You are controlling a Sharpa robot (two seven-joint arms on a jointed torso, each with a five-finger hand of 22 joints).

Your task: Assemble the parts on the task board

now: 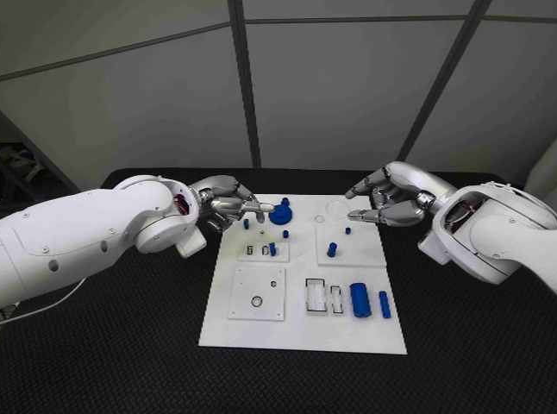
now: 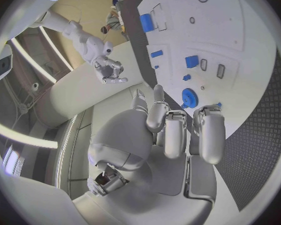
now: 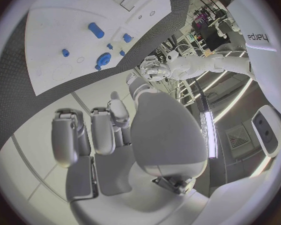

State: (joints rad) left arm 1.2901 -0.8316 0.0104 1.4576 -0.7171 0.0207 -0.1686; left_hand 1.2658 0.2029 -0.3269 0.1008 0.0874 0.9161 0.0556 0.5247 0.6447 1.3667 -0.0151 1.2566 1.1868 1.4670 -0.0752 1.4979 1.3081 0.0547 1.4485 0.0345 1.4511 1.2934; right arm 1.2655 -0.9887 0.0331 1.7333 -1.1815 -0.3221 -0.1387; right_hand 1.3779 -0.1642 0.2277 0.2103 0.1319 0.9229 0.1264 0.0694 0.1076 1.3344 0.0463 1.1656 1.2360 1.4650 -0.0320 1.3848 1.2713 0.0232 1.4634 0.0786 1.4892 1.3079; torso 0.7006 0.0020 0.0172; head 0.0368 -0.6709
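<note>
Partly hidden gear (image 1: 280, 216) behind left hand (image 1: 229, 205)

From my head camera, the left robot hand (image 1: 233, 205) covers part of the board's (image 1: 303, 332) far left edge. The small parts (image 1: 332, 250) near the top are clear enough for me to tell their shapes. The board is cut off by the circle's rim in my right wrist camera.

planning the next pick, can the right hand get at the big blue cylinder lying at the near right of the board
Probably yes. The big blue cylinder lies flat on the task board with nothing over it, and the right hand, holding nothing, hovers above the board's far end.
</note>
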